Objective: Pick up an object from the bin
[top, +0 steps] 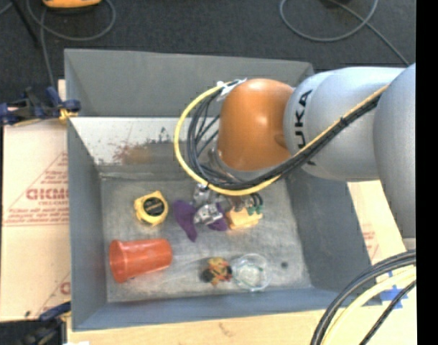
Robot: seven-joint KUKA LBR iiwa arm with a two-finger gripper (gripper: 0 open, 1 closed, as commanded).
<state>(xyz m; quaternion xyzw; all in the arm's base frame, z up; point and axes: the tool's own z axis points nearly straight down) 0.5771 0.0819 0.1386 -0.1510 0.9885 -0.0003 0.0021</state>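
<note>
**Gripper down in the middle of the bin**

The gripper [207, 211] is seen low over the floor of the grey bin [82, 228], below the arm's orange cover [251, 124] and its looped cables. Its own purple fingers are near the middle of the bin and show on both sides of the gripper. Whether the gripper is wide or narrow cannot be told, and no hold on anything can be made out.

A small orange-and-yellow block [243, 218] lies just beside the gripper towards the arm. A yellow tape measure [151, 209] lies to the left of the purple fingers. Nearer the front wall, a red cup [140, 259] is tipped on its side, with a small colourful toy [217, 271] and a clear cup [251, 272] close together.
</note>
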